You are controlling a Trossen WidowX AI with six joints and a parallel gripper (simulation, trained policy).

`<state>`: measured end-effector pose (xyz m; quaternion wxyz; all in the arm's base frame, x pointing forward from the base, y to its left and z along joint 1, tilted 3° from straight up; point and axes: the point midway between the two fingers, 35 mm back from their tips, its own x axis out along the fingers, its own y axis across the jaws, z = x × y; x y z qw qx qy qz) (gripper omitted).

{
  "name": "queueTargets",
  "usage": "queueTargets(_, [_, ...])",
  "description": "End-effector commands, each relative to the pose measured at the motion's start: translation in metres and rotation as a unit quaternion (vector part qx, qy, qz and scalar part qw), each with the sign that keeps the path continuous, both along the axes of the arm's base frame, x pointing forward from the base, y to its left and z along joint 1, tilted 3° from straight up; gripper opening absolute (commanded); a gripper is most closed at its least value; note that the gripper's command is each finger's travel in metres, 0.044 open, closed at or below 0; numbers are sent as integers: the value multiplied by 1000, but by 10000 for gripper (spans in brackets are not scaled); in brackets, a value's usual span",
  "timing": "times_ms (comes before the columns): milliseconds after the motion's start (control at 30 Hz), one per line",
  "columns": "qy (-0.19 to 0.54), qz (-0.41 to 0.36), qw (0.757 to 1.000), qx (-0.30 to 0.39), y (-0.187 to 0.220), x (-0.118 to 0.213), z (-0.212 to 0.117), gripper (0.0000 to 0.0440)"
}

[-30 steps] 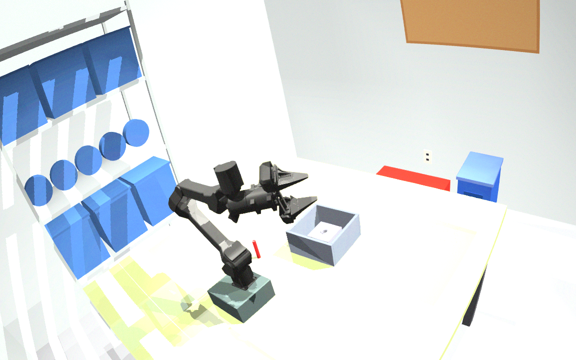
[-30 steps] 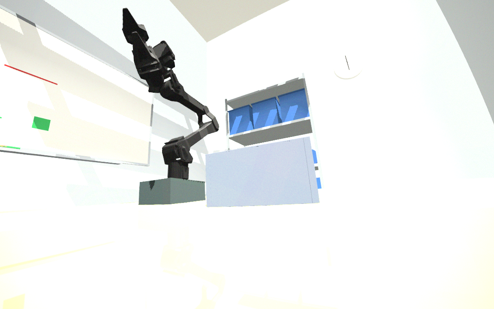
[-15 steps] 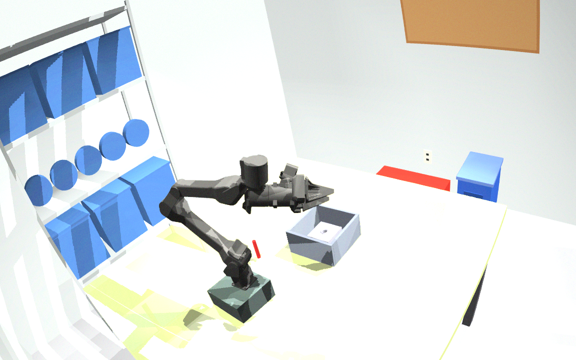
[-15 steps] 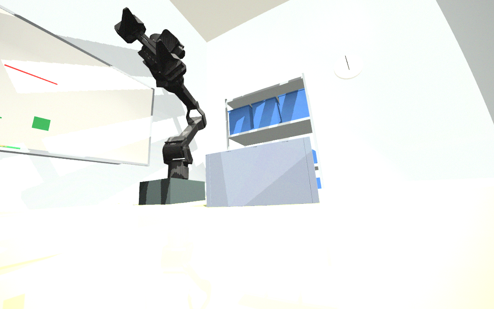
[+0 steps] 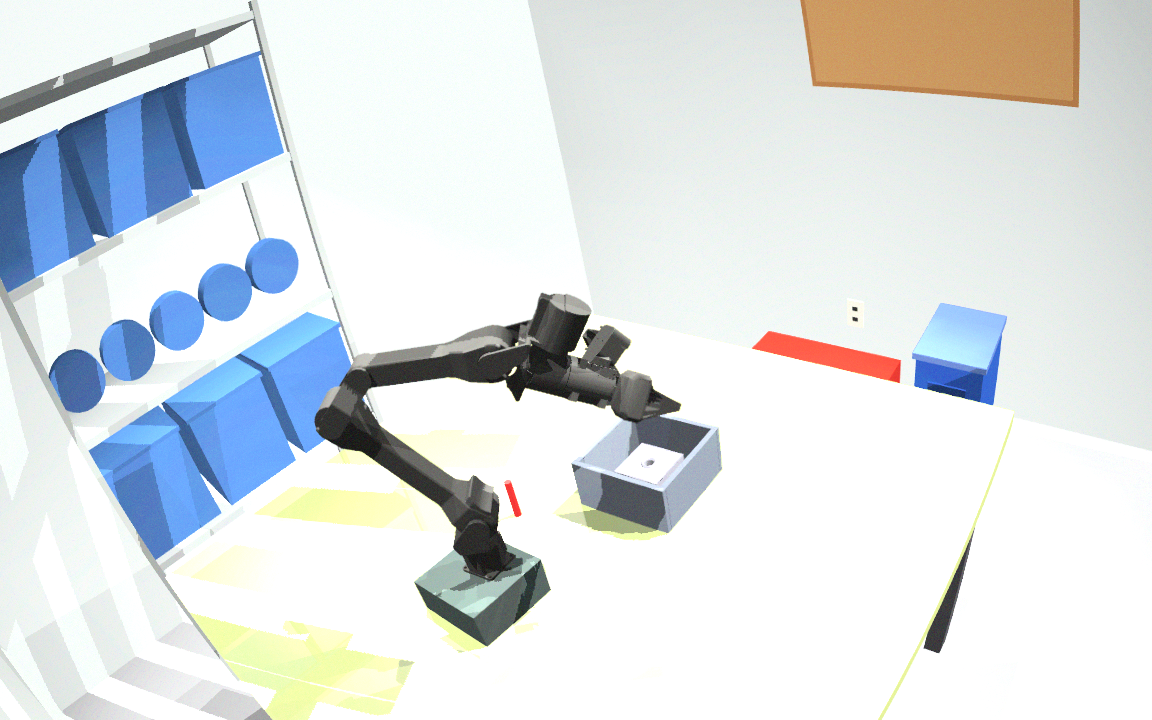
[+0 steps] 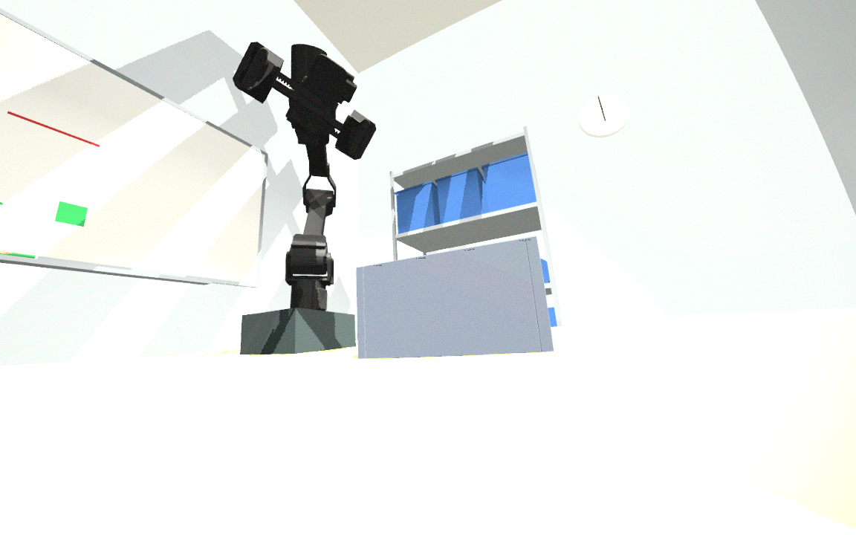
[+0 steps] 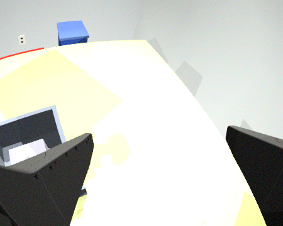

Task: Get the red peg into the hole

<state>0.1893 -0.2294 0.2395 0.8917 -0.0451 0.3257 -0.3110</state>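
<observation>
The red peg [image 5: 513,498] appears to stand upright on the table, between the arm's base and the box. It is not visible in the exterior view or the wrist view. The open grey-blue box [image 5: 620,497] [image 6: 447,305] [image 7: 28,125] holds a white plate [image 5: 632,469] [image 7: 31,149] at its bottom; the plate's round hole shows empty in the top view. My gripper [image 6: 307,104] [image 7: 162,137] is open and empty, its fingers wide apart. It is raised well above the table, away from the peg. In the wrist view the left finger partly covers the box.
The arm stands on a dark green base block [image 5: 473,595] [image 6: 268,332] on the white table. A shelf rack with blue bins [image 5: 231,125] is at the left in the top view. A blue bin [image 5: 960,340] [image 7: 73,29] and a red object [image 5: 831,358] are beyond the table's far edge.
</observation>
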Motion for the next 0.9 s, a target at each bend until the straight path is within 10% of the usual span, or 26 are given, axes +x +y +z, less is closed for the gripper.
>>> queueTargets(0, [10,-3,999,48,12,12,-12,440])
queueTargets(867, [173,-82,930,313,175,53,-82,440])
